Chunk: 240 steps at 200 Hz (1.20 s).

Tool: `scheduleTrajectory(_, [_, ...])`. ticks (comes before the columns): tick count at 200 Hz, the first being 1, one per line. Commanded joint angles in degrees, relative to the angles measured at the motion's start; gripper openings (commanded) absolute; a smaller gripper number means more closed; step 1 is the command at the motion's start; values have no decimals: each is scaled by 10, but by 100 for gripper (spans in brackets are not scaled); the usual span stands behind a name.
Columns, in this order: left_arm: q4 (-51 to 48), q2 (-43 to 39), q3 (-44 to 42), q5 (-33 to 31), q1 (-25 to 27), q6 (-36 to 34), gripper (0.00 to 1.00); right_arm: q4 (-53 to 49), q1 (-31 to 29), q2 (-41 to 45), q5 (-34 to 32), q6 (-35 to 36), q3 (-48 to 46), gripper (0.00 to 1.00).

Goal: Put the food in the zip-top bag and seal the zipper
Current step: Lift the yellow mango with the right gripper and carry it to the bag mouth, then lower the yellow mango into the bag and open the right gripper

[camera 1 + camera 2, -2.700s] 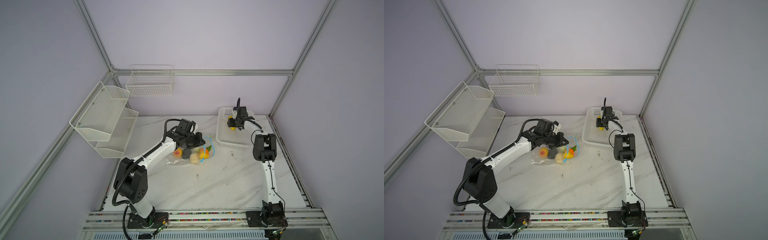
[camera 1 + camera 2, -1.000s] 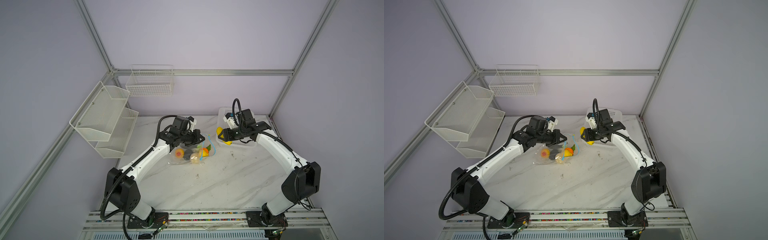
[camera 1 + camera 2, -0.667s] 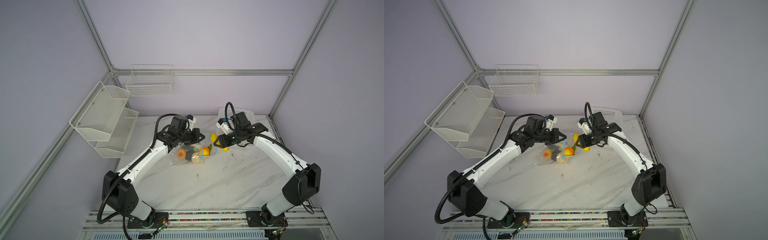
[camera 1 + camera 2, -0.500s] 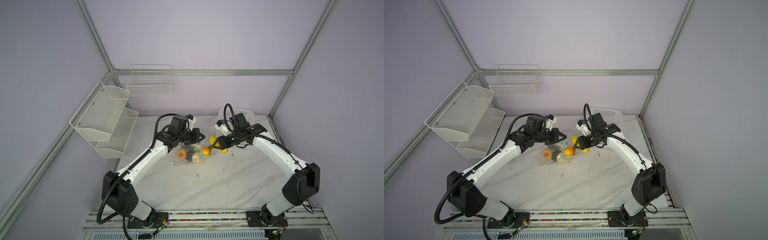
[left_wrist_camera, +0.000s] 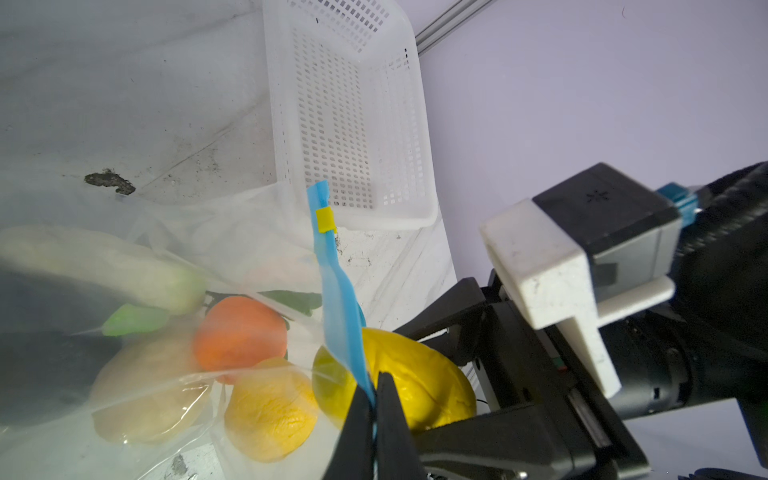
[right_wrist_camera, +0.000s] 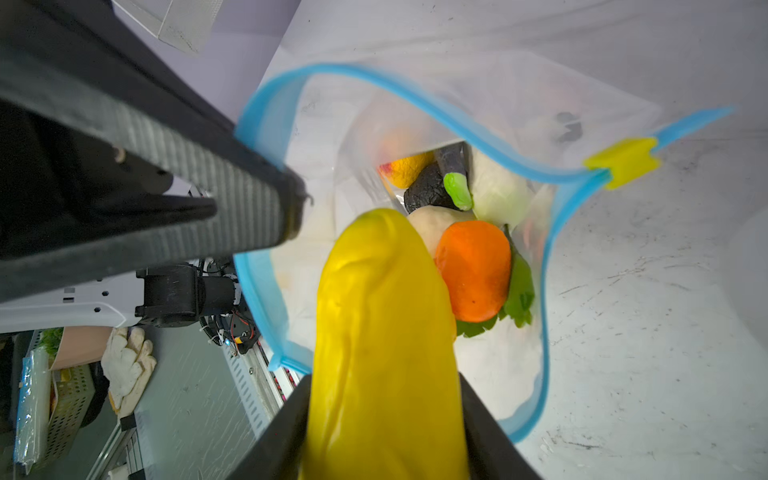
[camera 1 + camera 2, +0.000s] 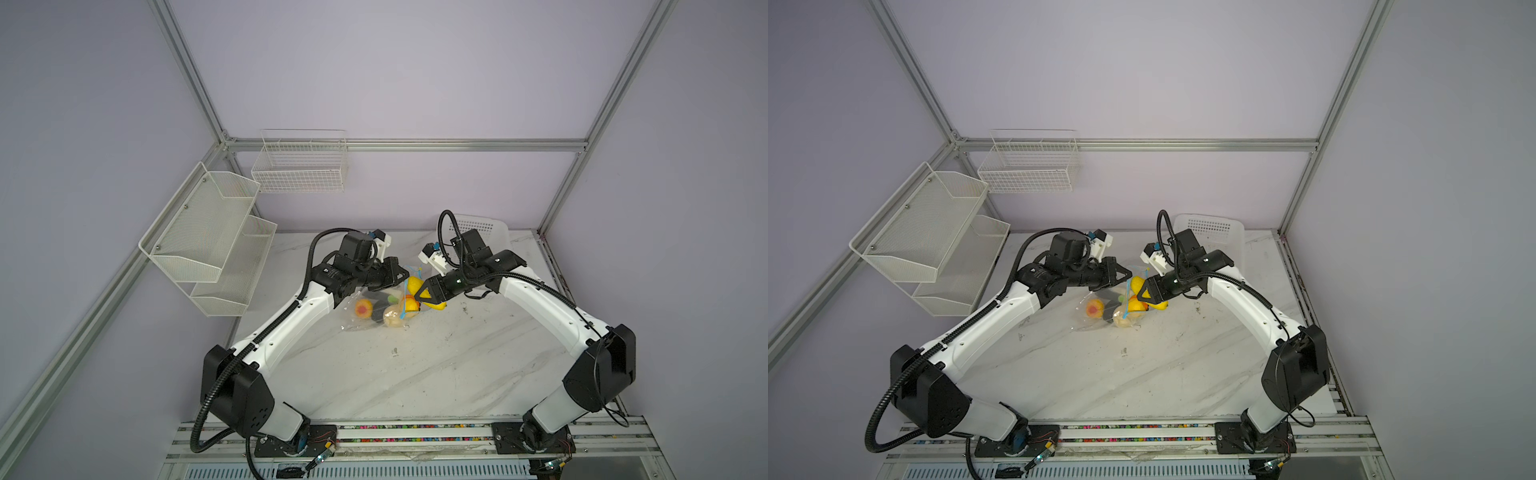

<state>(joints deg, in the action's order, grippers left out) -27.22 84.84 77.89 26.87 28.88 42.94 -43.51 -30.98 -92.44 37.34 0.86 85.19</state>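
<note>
The zip-top bag (image 7: 353, 322) lies mid-table in both top views, its mouth facing right. My left gripper (image 5: 376, 386) is shut on the blue zipper (image 5: 340, 299) and holds the near lip up, so the mouth (image 6: 415, 95) gapes open. The yellow slider (image 6: 622, 163) sits at the far end of the strip. My right gripper (image 6: 384, 376) is shut on a long yellow food piece (image 6: 382, 332), whose tip pokes into the mouth. Inside lie an orange piece (image 6: 473, 270), a white one (image 6: 498, 191), a dark one (image 6: 428, 191) and a cream one (image 5: 141, 390).
A white perforated basket (image 7: 478, 226) stands at the back right, behind the right arm. Mesh shelves (image 7: 208, 237) hang on the left wall and a wire basket (image 7: 299, 166) on the back wall. Both grippers meet closely at the bag (image 7: 1088, 320).
My right arm has swung left from the white basket to the bag's mouth, carrying the yellow piece. The left gripper has raised the bag's lip a little.
</note>
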Motion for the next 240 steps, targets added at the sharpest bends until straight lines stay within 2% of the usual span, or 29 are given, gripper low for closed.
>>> scheduleTrajectory(1, [31,-21,-23,11,-4,4,0,14,-5,-21,12,2,20,50])
scheduleTrajectory(74, [31,-21,-25,9,-5,6,0,59,-5,-52,18,-15,31,54])
scheduleTrajectory(118, [38,-24,-34,9,-4,12,0,58,-6,-67,16,-25,44,60])
scheduleTrajectory(147, [40,-23,-34,8,-4,12,0,62,-6,-65,13,-31,45,61])
scheduleTrajectory(180, [40,-20,-33,8,-4,11,0,64,-6,-60,12,-39,45,60])
scheduleTrajectory(224, [42,-16,-28,12,-4,13,0,66,-8,-77,3,-50,45,51])
scheduleTrajectory(240, [42,-16,-28,12,-4,13,0,65,-12,-89,-2,-52,48,51])
